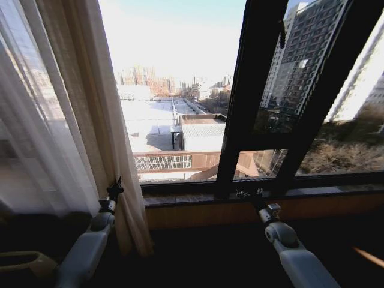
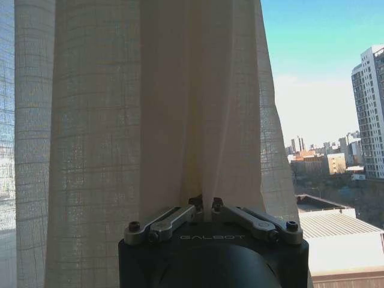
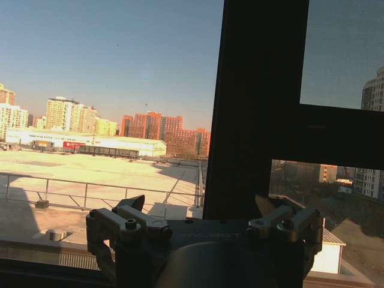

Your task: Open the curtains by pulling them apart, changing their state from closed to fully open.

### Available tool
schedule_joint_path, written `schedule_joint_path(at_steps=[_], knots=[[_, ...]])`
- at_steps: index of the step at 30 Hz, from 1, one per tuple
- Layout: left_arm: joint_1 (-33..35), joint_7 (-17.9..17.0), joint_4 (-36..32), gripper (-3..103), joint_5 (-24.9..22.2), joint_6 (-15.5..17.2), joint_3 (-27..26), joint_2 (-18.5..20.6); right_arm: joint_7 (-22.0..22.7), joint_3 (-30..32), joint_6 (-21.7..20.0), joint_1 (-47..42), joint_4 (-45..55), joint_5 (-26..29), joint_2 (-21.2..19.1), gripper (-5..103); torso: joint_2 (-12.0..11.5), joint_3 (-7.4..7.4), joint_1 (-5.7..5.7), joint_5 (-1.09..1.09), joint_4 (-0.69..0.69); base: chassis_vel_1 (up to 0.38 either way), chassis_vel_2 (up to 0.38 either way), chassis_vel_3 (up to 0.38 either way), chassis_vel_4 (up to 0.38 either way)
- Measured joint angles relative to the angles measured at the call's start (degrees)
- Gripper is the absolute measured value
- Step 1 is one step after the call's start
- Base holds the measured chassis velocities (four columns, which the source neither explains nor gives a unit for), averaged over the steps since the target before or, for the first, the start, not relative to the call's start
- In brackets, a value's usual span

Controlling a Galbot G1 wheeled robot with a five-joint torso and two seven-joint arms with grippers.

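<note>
The curtains [image 1: 78, 120] hang at the left of the window, a sheer off-white panel with a cream bunched edge. My left gripper [image 1: 114, 191] is at that bunched edge, low down near sill height. In the left wrist view the gripper [image 2: 204, 204] is shut on a pinched fold of the curtains [image 2: 150, 108], and the fabric fans upward from the fingertips. My right gripper [image 1: 249, 195] sits at the window sill below the dark mullion, away from any fabric. In the right wrist view this gripper [image 3: 201, 207] is open, with bare glass behind the gap.
A dark window frame [image 1: 246, 96] with a closed sash stands right of centre. The sill [image 1: 192, 198] runs across, with a wooden panel below it. A beige curved object [image 1: 24, 261] lies at the lower left. Rooftops and tower blocks show through the glass.
</note>
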Motion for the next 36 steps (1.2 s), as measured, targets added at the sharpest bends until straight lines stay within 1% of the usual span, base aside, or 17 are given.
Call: schedule_joint_path(at_steps=[3, 5, 8, 13, 17, 20, 22, 23, 25, 26, 28, 29, 31, 32, 34, 36], knots=[[0.3, -0.04, -0.39, 0, 0.01, -0.01, -0.23, 0.13, 0.0, 0.0, 0.0, 0.0, 0.0, 0.0, 0.0, 100, 0.0, 0.0, 0.0, 0.0, 0.01, 0.15, 0.155, -0.166, -0.168], [0.49, -0.09, -0.58, 0, 0.04, -0.02, -0.38, 0.22, 0.0, 0.0, 0.0, 0.0, 0.0, 0.0, 0.0, 100, 0.0, -0.01, 0.01, -0.06, 0.03, 0.097, 0.127, -0.109, -0.103], [0.67, -0.19, -0.72, 0, 0.05, -0.03, -0.65, 0.42, 0.0, 0.0, 0.0, -0.01, 0.01, 0.0, 0.01, 100, 0.0, -0.01, 0.01, -0.04, 0.06, 0.079, 0.094, -0.065, -0.064], [0.73, -0.86, -0.22, 0, 0.05, -0.01, -1.24, 1.09, 0.0, 0.0, 0.0, 0.0, 0.0, 0.0, 0.0, 100, 0.0, 0.0, 0.0, 0.01, -0.01, 0.014, 0.01, -0.004, -0.003], [0.01, -1.92, 1.22, 0, 0.05, 0.05, -1.93, 2.24, 0.0, 0.0, 0.0, -0.01, 0.0, 0.0, 0.0, 100, 0.0, 0.0, 0.0, 0.0, -0.04, 0.0, 0.0, 0.0, 0.0], [-1.2, -3.92, 3.8, 0, 0.06, -0.14, -3.85, 4.64, 0.0, 0.0, 0.0, 0.0, 0.0, 0.0, 0.0, 100, 0.0, 0.0, 0.0, -0.02, -0.01, 0.0, 0.0, 0.0, 0.0], [-1.38, -4.38, 4.31, 0, 0.03, -0.25, -4.22, 5.11, 0.0, 0.0, 0.0, 0.0, 0.0, 0.0, 0.0, 100, 0.0, 0.0, 0.0, -0.03, 0.01, 0.0, 0.0, 0.0, 0.0], [-1.83, -5.68, 5.97, 0, 0.0, -0.68, -5.36, 6.61, 0.0, 0.0, 0.0, 0.0, 0.0, 0.0, 0.01, 100, 0.0, 0.0, 0.0, -0.06, 0.02, 0.0, 0.0, 0.0, 0.0], [-2.15, -6.54, 7.56, 0, -0.07, -1.11, -6.48, 8.21, 0.0, 0.0, 0.0, 0.0, 0.0, 0.0, 0.0, 100, 0.0, 0.0, 0.0, -0.04, 0.03, 0.0, 0.0, 0.0, 0.0], [-2.15, -6.54, 7.56, 0, -0.07, -1.11, -6.48, 8.21, 0.0, 0.0, 0.0, 0.0, 0.0, 0.0, 0.0, 100, 0.0, 0.0, 0.0, -0.04, 0.03, 0.0, 0.0, 0.0, 0.0], [-2.35, -7.39, 8.95, 0, -0.21, -1.49, -7.5, 9.72, 0.0, 0.0, 0.0, -0.01, 0.0, 0.0, 0.0, 100, 0.0, 0.0, 0.0, -0.03, 0.02, 0.0, 0.0, 0.0, 0.0], [-2.36, -8.48, 10.09, 0, -0.33, -1.81, -8.57, 11.38, 0.0, 0.0, 0.0, 0.0, 0.0, 0.0, 0.0, 100, 0.0, 0.0, 0.0, -0.03, 0.01, 0.0, 0.0, 0.0, 0.0], [-2.25, -9.39, 10.56, 0, -0.35, -1.89, -9.26, 12.62, 0.0, 0.0, 0.0, 0.0, 0.0, 0.0, 0.0, 100, 0.0, 0.0, 0.0, -0.01, 0.01, 0.0, 0.0, 0.0, 0.0], [-2.25, -9.39, 10.56, 0, -0.35, -1.89, -9.26, 12.62, 0.0, 0.0, 0.0, 0.0, 0.0, 0.0, 0.0, 100, 0.0, 0.0, 0.0, -0.01, 0.01, 0.0, 0.0, 0.0, 0.0], [-2.2, -11.01, 11.08, 0, -0.35, -1.79, -9.83, 13.78, 0.0, 0.0, 0.0, 0.0, 0.0, 0.0, 0.0, 100, 0.0, 0.0, 0.0, -0.02, 0.02, 0.0, 0.0, 0.0, 0.0], [-2.2, -11.58, 11.25, 0, -0.34, -1.66, -10.03, 14.06, 0.0, 0.0, 0.0, 0.0, 0.0, 0.0, 0.0, 100, 0.0, 0.0, 0.0, -0.03, 0.01, 0.0, 0.0, 0.0, 0.0]])
